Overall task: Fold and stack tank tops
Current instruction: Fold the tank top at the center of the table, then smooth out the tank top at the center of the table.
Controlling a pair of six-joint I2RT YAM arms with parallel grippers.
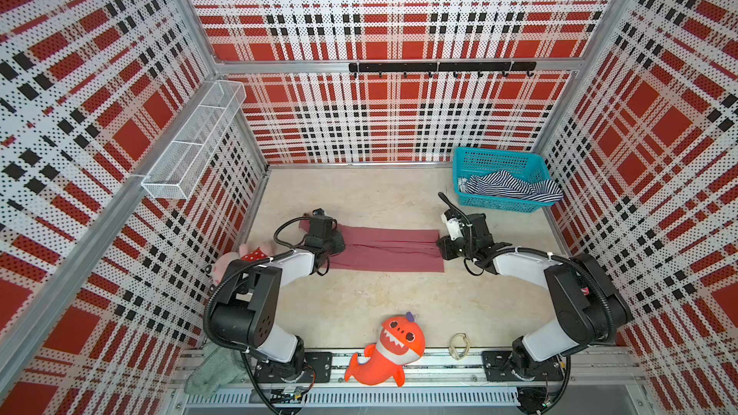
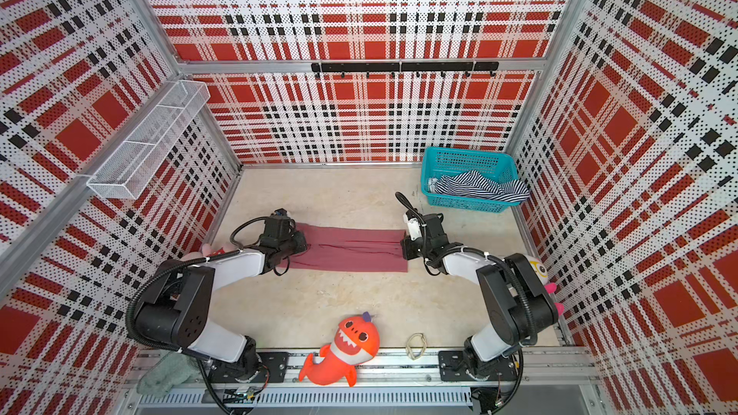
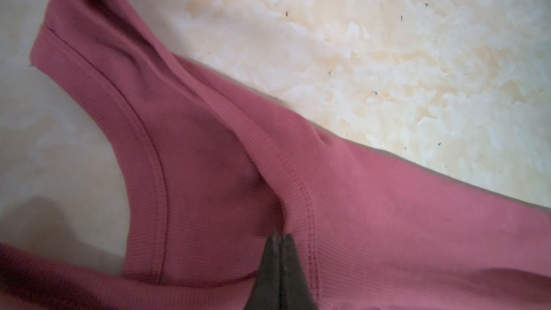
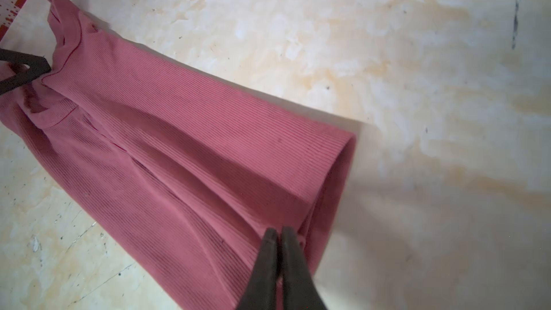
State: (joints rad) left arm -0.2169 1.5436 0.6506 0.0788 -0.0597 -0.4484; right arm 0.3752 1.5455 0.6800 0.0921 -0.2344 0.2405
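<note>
Maroon tank top [image 1: 389, 249] stretched near the basket [image 1: 495, 163]: left end effector [image 3: 279, 236] pinches its stitched edge, right end effector [image 4: 277, 231] at the hem, grip unclear; fold keeping both ends level.

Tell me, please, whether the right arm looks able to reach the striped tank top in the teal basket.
Probably yes: the striped tank top lies in the open teal basket just beyond the right gripper, nothing between; that gripper is at the maroon tank top's hem.
</note>
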